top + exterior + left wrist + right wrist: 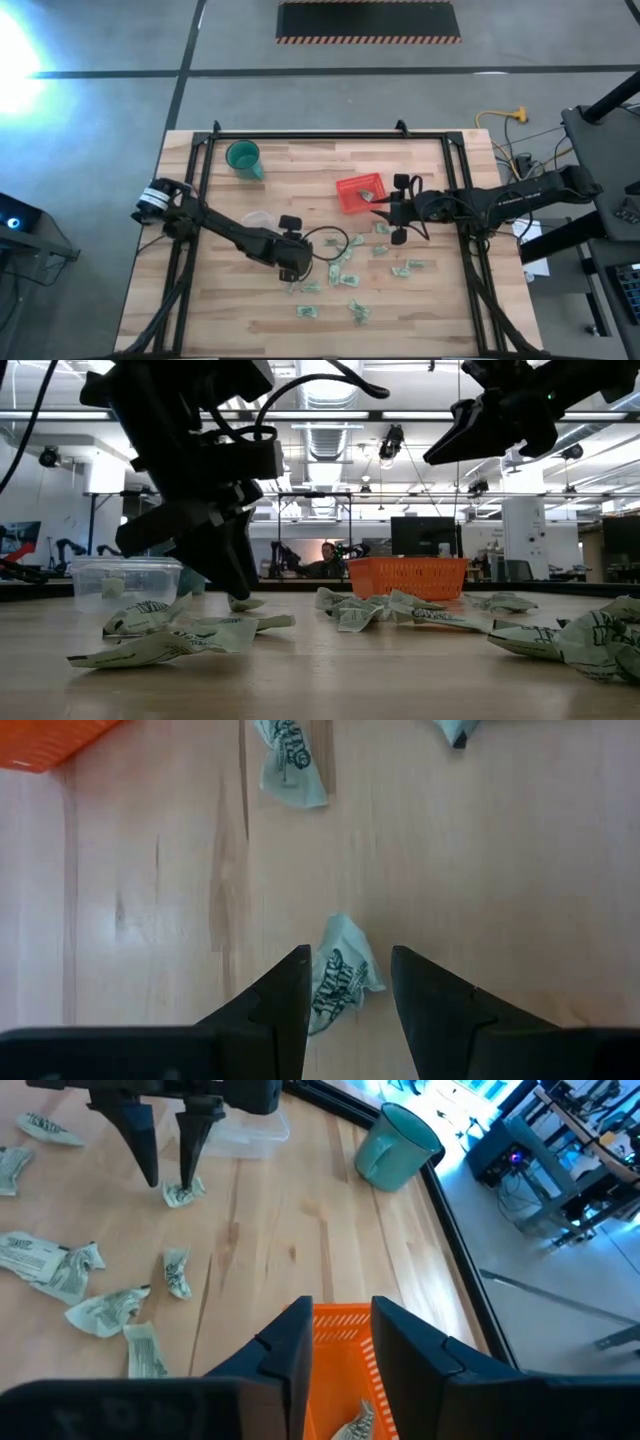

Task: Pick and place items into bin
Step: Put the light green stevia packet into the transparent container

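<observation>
Open desk [200, 310] along the near-left corner and the left edge: unobstructed passage. Far-left corner blocked by teal cup [243, 157]; clear container [258, 218] just beside the left arm. Centre and near-right crowded with scattered items [350, 280], with narrow bare gaps between them. Red bin [360, 193] toward the far-right, open from above except where the right gripper [338, 1325] hangs over its rim. Left gripper [348, 982] low over the desk, straddling one item, blocking passage at centre.

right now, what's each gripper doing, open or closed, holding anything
Left gripper: open, fingers down either side of a crumpled green piece on the table, not yet gripped.
Right gripper: open, empty, above the red basket.
</observation>
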